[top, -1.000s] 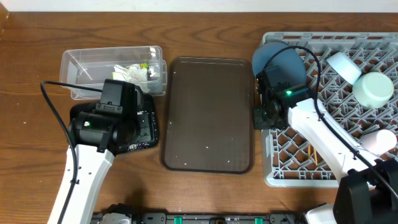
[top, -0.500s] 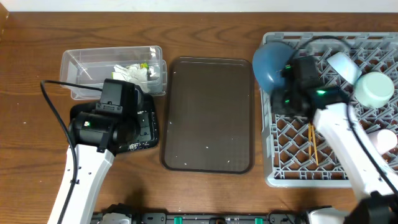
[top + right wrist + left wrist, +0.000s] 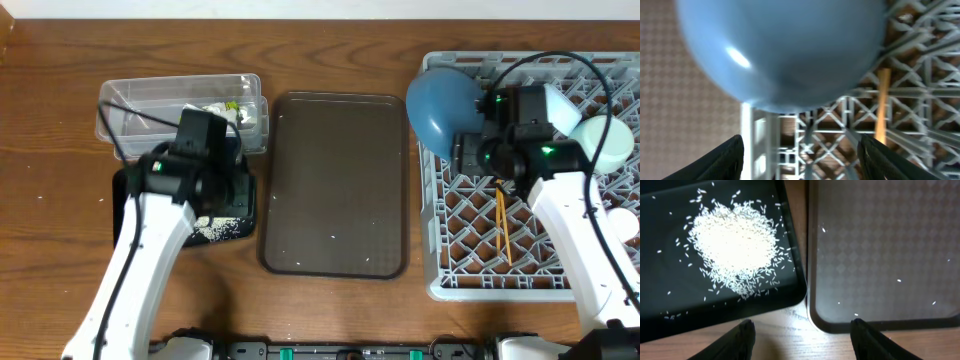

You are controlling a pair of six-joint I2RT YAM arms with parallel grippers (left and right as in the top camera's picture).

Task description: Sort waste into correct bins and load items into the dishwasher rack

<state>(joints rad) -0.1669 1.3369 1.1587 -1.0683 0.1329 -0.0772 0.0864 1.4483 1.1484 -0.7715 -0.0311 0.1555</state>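
Observation:
The dark-blue dish [image 3: 438, 103] [image 3: 780, 50] leans at the far left corner of the grey dishwasher rack [image 3: 470, 262] [image 3: 840, 125]. Just to its right my right gripper [image 3: 462, 152] [image 3: 802, 150] hangs open and empty over the pegs. Wooden chopsticks [image 3: 500, 225] [image 3: 882, 105] lie in the rack. A mint bowl [image 3: 612, 140] and a pink-white cup [image 3: 625, 225] sit at its right side. White rice scraps [image 3: 732, 242] [image 3: 212, 230] lie in the black tray [image 3: 670, 280] [image 3: 125, 190]. My left gripper [image 3: 802, 330] [image 3: 222, 188] is open above that tray's near right corner.
The clear tub [image 3: 135, 100] at the far left holds crumpled white tissue [image 3: 225, 115]. The brown serving tray [image 3: 335, 185] [image 3: 880, 255] lies between the black tray and the rack, with a few stray grains on it. A white cup [image 3: 552, 105] stands in the rack's far part.
My right gripper opened, let go of the dark-blue dish and shifted right over the rack. The left wrist moved a little toward the far side, uncovering more of the black tray.

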